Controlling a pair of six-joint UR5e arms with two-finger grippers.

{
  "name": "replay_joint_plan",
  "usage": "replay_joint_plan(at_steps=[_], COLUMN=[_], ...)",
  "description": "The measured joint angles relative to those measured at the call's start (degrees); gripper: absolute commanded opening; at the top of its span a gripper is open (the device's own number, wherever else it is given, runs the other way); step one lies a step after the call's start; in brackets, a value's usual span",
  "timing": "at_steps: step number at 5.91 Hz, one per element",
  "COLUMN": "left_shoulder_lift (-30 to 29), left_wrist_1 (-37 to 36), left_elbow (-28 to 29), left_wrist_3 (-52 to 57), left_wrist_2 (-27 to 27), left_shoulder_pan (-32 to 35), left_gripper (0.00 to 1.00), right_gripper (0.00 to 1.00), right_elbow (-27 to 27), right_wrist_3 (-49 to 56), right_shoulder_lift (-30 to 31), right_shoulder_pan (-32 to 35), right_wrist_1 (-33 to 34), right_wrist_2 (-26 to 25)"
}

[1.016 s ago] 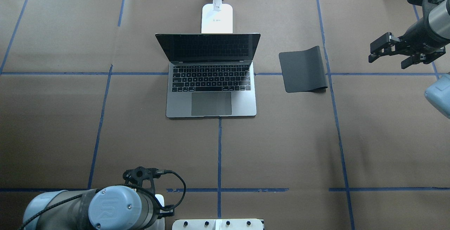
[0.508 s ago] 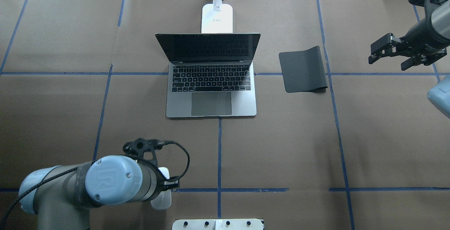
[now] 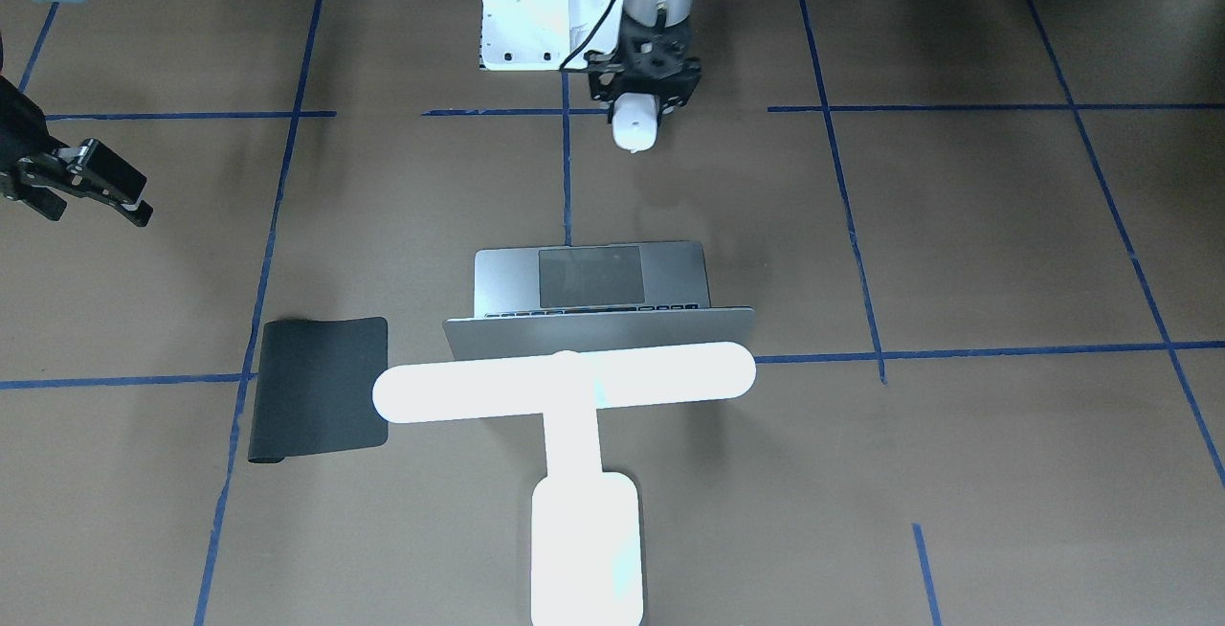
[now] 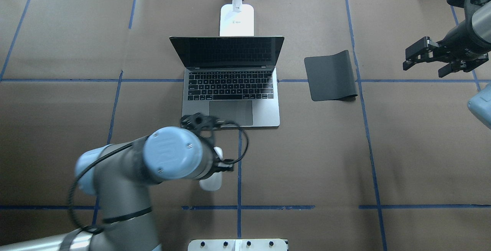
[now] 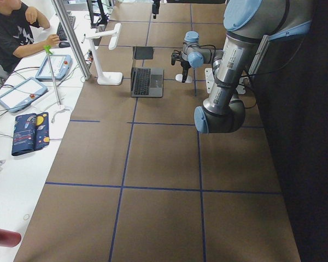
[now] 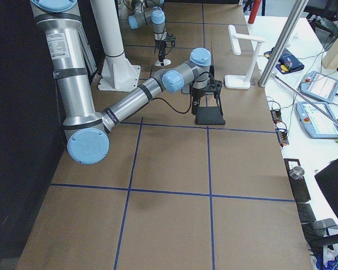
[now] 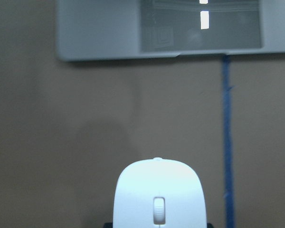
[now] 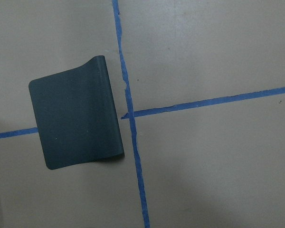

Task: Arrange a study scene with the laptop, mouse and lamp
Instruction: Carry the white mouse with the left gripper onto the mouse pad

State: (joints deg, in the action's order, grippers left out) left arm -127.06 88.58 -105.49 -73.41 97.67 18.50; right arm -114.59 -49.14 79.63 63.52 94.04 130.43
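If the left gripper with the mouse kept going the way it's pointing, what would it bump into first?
It points down, so the mouse in the left gripper would probably land on the brown table, short of the laptop's front edge. How high it hangs is unclear.

The tabletop is brown paper crossed by a grid of blue tape lines. The laptop is silver-grey with black keys and a dark screen. The mouse is glossy white with a grey slit, and the lamp glows white. The mat is black. The left pincer and right pincer are black.
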Motion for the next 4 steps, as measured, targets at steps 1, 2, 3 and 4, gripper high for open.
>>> replay_joint_plan(at_steps=[1, 2, 3, 4], left_shoulder_lift=[-6.54, -14.18, -22.44, -29.3], left_wrist_1=[2.27, 3.5, 5.74, 10.98], left_elbow=[7.49, 16.56, 27.39, 38.52], left_wrist_3=[2.01, 1.67, 0.16, -2.19], left_wrist_2=[0.02, 0.0, -0.04, -0.2], left_shoulder_pan=[1.08, 1.81, 2.51, 3.09], left_gripper=[0.33, 0.33, 0.33, 0.33], right_gripper=[1.0, 1.0, 1.0, 1.0], right_elbow=[0.04, 0.09, 0.33, 0.74], right_wrist_3=[0.0, 0.03, 1.09, 3.77], right_shoulder_lift=[0.26, 0.79, 1.57, 2.72], right_shoulder_pan=[0.22, 0.84, 1.64, 2.46], right_wrist_1=[0.0, 0.0, 0.03, 0.07], right_wrist_2=[0.0, 0.0, 0.0, 0.0])
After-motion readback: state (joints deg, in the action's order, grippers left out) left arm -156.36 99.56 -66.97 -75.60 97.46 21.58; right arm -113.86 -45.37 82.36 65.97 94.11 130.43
